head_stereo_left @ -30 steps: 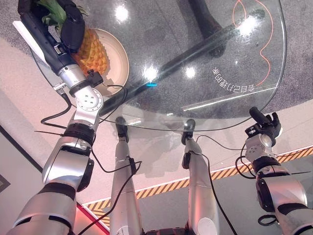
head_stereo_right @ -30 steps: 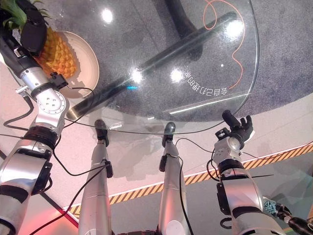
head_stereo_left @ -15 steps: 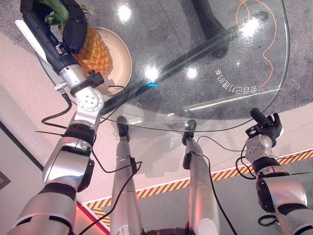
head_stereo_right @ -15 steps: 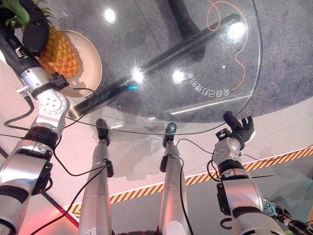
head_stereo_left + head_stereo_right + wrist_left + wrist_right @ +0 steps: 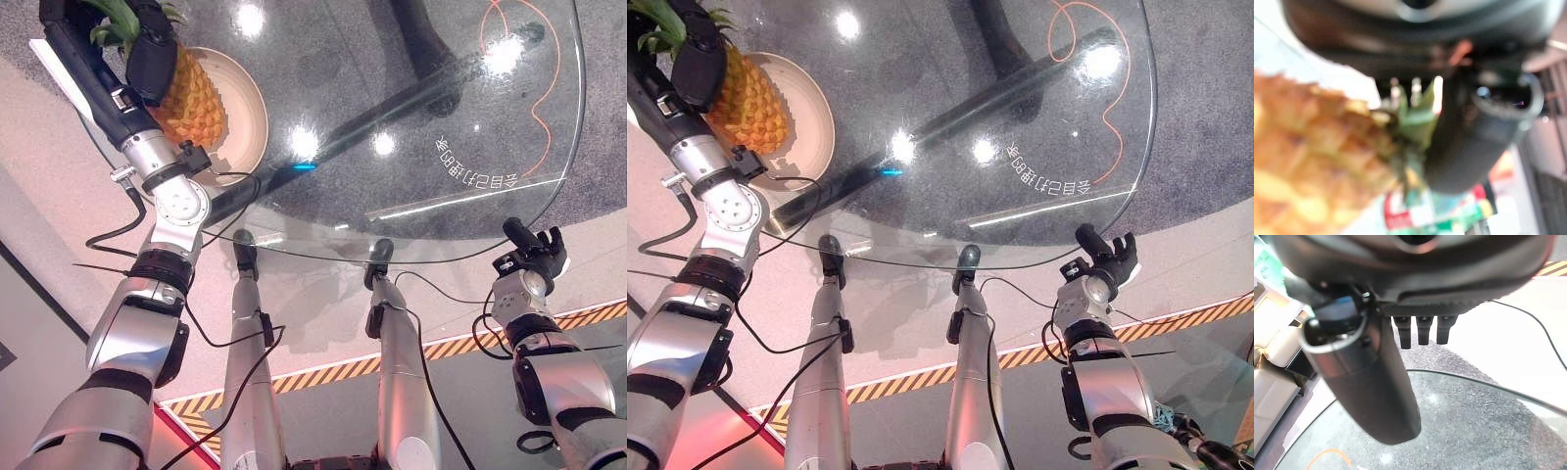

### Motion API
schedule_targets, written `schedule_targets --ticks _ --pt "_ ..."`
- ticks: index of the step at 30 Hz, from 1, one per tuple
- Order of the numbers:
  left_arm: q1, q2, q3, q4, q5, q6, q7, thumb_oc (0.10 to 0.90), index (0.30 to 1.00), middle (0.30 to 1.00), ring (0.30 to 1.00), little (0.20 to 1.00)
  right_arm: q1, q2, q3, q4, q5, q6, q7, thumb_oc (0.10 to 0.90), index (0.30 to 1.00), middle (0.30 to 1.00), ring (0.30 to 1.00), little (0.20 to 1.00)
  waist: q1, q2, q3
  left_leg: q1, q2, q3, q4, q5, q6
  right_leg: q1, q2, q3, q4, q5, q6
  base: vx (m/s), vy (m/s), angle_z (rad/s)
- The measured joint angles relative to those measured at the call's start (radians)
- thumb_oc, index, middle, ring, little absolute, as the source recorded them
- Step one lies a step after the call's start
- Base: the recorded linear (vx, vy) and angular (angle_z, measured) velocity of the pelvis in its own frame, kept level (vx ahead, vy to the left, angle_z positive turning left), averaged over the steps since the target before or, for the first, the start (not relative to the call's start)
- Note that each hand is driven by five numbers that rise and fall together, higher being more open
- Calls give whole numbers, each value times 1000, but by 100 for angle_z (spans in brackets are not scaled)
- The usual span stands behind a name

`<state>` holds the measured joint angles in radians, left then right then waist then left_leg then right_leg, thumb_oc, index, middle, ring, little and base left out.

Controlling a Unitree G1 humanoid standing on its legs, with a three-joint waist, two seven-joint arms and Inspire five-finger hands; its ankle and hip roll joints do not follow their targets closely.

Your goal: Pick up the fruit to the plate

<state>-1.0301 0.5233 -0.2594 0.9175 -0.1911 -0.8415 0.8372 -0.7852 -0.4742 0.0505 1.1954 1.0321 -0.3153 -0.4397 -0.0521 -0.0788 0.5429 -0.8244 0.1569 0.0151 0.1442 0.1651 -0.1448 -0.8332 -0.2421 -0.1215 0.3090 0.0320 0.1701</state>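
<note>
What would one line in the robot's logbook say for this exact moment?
left hand: shut on pineapple | pineapple: over plate | right hand: open, idle off table edge

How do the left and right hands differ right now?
The left hand is curled round the pineapple over the plate; the right hand holds nothing. The left hand is above the glass table; the right hand sits off its near edge. Both are dark.

Showroom or demo hall, it seems: round glass table (image 5: 460, 127) on grey carpet (image 5: 323, 59), yellow-black hazard tape (image 5: 323, 374) on the floor near it, pale sofas (image 5: 1271, 362) beyond.
</note>
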Motion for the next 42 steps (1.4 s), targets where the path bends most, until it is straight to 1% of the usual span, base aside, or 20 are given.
schedule_targets --ticks 11,18,22,27,32,35,37,42 --pt "51 -6 0 -50 4 -22 1 476 622 622 622 576 9 0 0 -4 0 -2 0 800 900 900 900 900 23 0 0 0 0 -4 3 0 0 3 0 -4 0 0 0 0 0 0" --pt "86 -7 0 -84 11 -39 2 493 636 636 636 593 11 2 0 -5 0 -1 0 800 900 900 900 900 33 0 0 -3 0 -9 8 0 0 5 0 -8 1 0 0 0 0 0" --pt "99 -9 0 -99 51 -39 6 487 632 632 632 587 12 2 -1 -5 0 -1 -4 800 900 900 900 900 45 0 0 -4 0 -10 11 0 0 5 0 -8 2 0 -1 0 0 0" --pt "119 -11 0 -119 67 -40 6 482 627 627 627 582 11 2 -2 -6 -1 -1 -4 800 900 900 900 900 52 0 0 -4 0 -12 13 0 0 7 0 -9 4 0 -1 0 0 0" --pt "130 -12 0 -124 71 -43 6 498 641 641 641 598 11 2 -2 -6 -1 -1 -4 800 900 900 900 900 55 0 0 -4 -1 -18 17 0 0 8 0 -11 9 -2 -2 3 -7 0" --pt "142 -12 1 -133 93 -44 7 528 667 667 667 628 11 2 -2 -4 -1 -1 -4 800 900 900 900 900 57 0 0 -4 0 -25 18 2 -3 9 -1 -17 20 -9 -4 1 -26 4" --pt "155 -13 0 -147 111 -44 9 575 707 707 707 675 11 2 -3 -4 -1 -2 -5 800 900 900 900 900 61 0 0 -4 0 -27 18 3 -4 9 -1 -20 21 -10 -5 0 0 0" --pt "171 -13 0 -154 121 -44 9 638 761 761 761 738 13 2 -5 -4 0 -3 -19 800 900 900 900 900 69 0 0 -5 0 -28 17 3 -4 10 -1 -22 21 -12 -5 0 0 0"
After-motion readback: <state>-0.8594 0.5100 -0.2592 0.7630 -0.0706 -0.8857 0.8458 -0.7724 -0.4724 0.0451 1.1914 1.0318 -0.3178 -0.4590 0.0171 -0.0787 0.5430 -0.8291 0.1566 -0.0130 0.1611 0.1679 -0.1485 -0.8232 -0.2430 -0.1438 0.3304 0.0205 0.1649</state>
